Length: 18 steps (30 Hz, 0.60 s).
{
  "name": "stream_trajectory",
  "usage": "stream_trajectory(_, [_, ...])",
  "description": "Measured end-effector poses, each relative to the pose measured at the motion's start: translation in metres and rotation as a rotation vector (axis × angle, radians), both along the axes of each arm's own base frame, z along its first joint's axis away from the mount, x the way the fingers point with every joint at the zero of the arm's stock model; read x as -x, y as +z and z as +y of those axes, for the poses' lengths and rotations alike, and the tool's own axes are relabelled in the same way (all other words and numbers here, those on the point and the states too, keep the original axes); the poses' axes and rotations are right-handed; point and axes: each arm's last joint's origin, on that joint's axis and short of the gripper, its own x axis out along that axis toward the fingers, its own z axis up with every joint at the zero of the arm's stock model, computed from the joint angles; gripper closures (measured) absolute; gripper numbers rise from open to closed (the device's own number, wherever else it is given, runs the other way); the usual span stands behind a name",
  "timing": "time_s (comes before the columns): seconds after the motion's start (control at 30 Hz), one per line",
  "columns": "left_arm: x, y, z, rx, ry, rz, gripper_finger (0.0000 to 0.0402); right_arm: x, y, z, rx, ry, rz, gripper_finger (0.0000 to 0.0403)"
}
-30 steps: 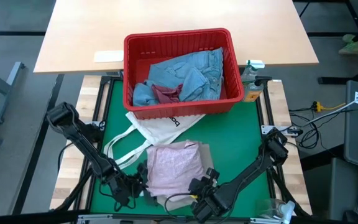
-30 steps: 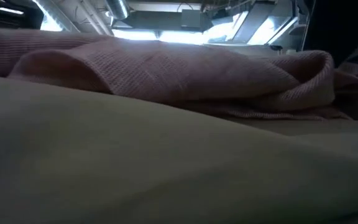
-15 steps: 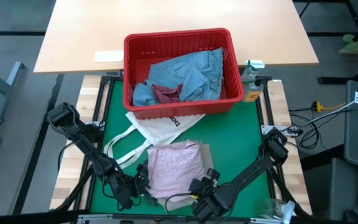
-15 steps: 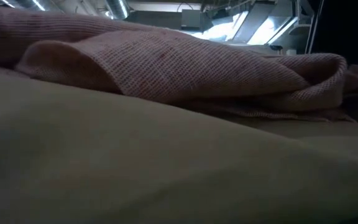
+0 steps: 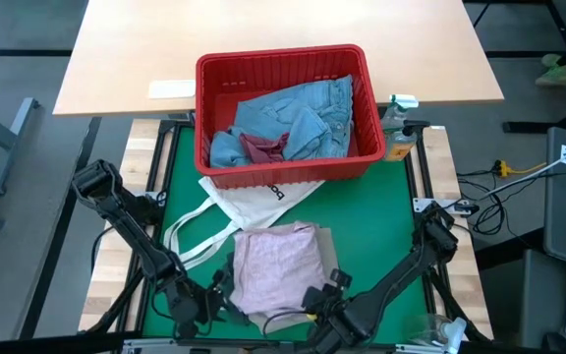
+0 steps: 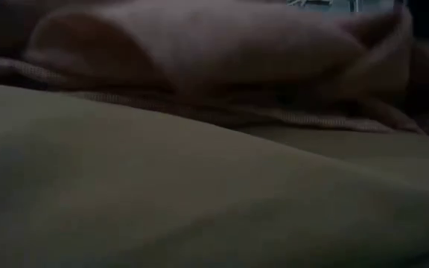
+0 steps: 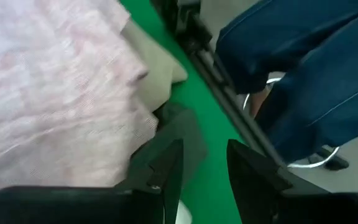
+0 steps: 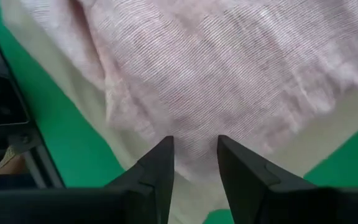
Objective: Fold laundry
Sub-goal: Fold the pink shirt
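A folded mottled pink top lies on beige trousers on the green mat, near the front edge. My left gripper is at the pile's near left corner. In the left wrist view it is open over bare mat, beside a dark cloth corner that pokes out under the pile. My right gripper is at the pile's near right. In the right wrist view it is open, pointing down at the pink top's near edge; I cannot tell if it touches. The low view shows only the pink top over beige cloth.
A red basket at the mat's far end holds light blue jeans and a maroon cloth. A white tote bag lies between basket and pile. A person's legs in blue jeans stand just beyond the front edge.
Both arms have drawn back a little toward the near edge, and my left wrist has rolled. In the low view the pink top has risen to fill the top of the picture, which has darkened.
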Motion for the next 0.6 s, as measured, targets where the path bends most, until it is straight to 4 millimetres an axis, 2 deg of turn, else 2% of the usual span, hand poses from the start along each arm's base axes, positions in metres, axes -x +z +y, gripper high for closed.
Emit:
stream_trajectory(0.17, [-0.005,0.008,-0.004,0.077,0.009,-0.075,0.0285,0.003,0.021,0.002,0.028,0.028,-0.025,0.0281])
stream_trajectory(0.33, [-0.013,0.021,-0.001,0.141,0.063,-0.161,0.0285,0.001,0.045,-0.006,0.147,0.091,-0.084,0.0281])
stream_trajectory(0.5, [-0.018,0.044,0.017,0.150,0.204,-0.266,0.0285,-0.007,0.068,-0.027,0.265,0.144,-0.088,0.0281])
stream_trajectory(0.6, [-0.019,0.058,0.031,0.101,0.296,-0.329,0.0285,-0.017,0.073,-0.044,0.309,0.176,-0.058,0.0281])
